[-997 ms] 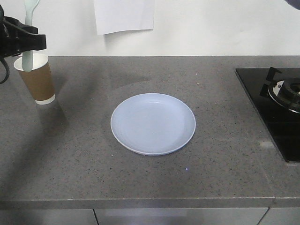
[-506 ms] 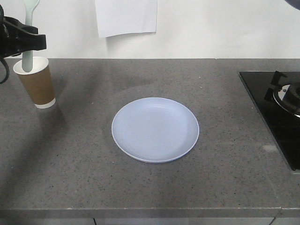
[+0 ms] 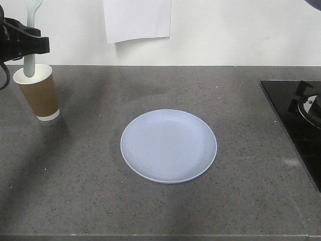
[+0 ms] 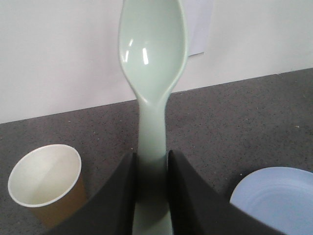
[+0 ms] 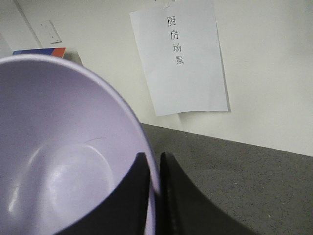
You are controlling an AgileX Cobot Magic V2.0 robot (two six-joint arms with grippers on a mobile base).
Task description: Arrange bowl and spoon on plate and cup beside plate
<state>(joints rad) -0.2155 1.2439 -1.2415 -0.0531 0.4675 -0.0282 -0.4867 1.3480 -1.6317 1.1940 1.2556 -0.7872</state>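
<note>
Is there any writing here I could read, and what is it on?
"厨房场景": printed top to bottom on the white paper sheet.
In the front view the same sheet shows only its blank lower part.
Cup, plate, spoon, bowl: no writing visible.

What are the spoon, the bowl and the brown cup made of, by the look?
The spoon: likely plastic, pale mint, glossy, bright glints in its scoop. The bowl: probably plastic, smooth lavender with a soft sheen. The cup: seemingly paper, matte brown outside, white inside, thin rim.
</note>
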